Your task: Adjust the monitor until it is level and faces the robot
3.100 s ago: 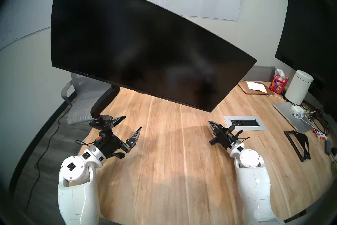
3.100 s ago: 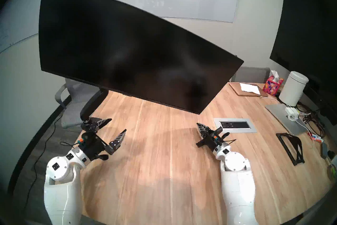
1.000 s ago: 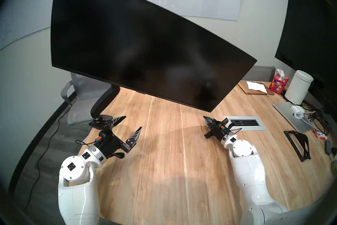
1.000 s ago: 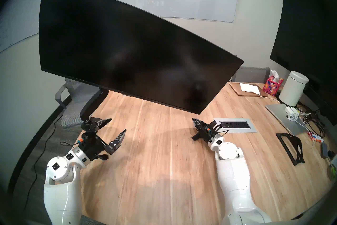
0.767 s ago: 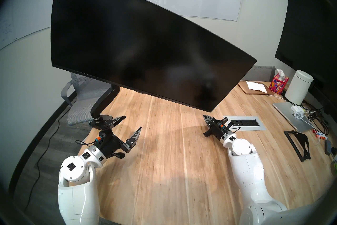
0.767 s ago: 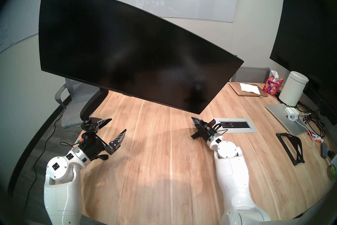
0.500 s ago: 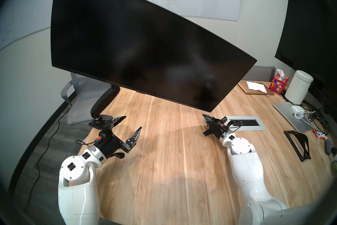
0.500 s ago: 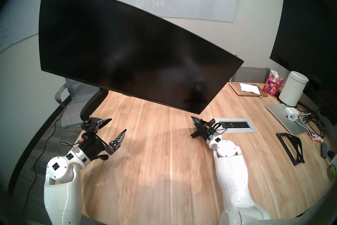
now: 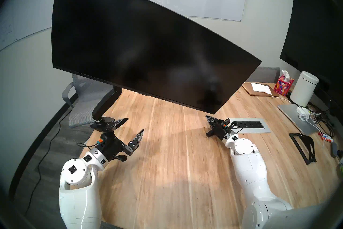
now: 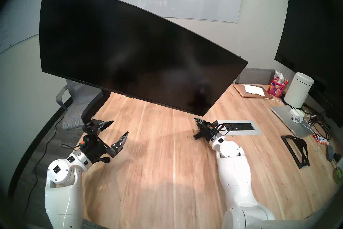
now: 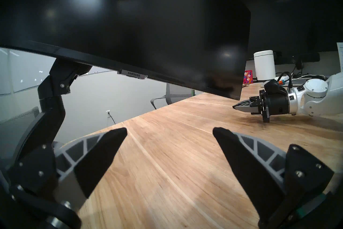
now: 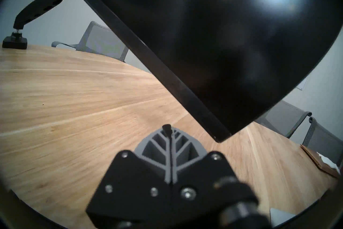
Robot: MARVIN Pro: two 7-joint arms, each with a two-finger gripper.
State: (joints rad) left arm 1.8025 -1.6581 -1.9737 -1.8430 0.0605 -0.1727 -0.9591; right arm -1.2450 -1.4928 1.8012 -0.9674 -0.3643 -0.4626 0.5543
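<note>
Head view: monitor [image 9: 144,44] tilted — right gripper [image 9: 210,120] closed beneath low corner

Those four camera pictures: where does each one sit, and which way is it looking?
Head left eye: high up, looking down at the tilted monitor and wooden table; shows both white arms, left gripper open, right gripper shut.
Head right eye: nearly the same picture, shifted slightly sideways.
Left wrist: low over the table, looking across under the monitor; its own open fingers, plus the right gripper.
Right wrist: low, tilted, looking up at the monitor's lower corner; its own shut fingers.
Shared: all see monitor and table.
</note>
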